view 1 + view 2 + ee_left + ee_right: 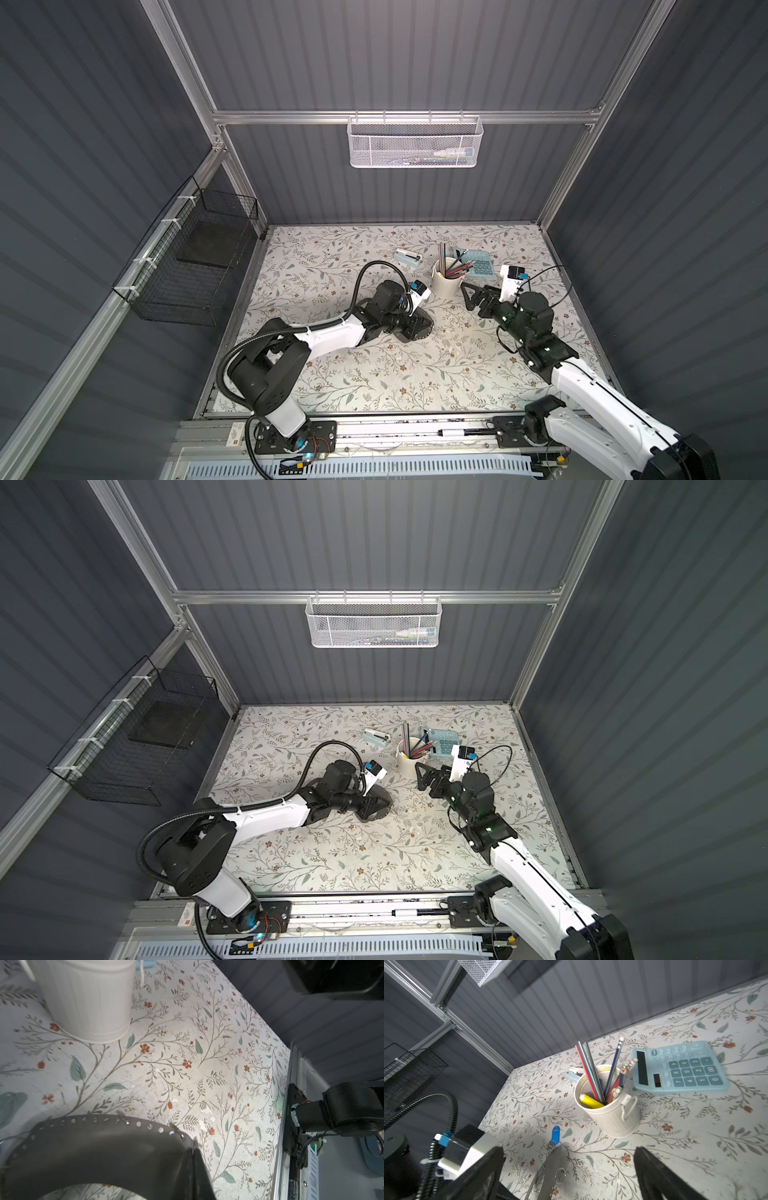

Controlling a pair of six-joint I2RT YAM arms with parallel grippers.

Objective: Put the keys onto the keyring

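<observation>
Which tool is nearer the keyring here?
Left. The left tool is shut on the keyring; the right tool is open, apart from it, beside the white cup.

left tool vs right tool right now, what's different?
The left tool is shut on the keyring; the right tool is open and holds nothing. The right tool sits close beside the white cup; the left tool is further from it. Both have the same black build.
</observation>
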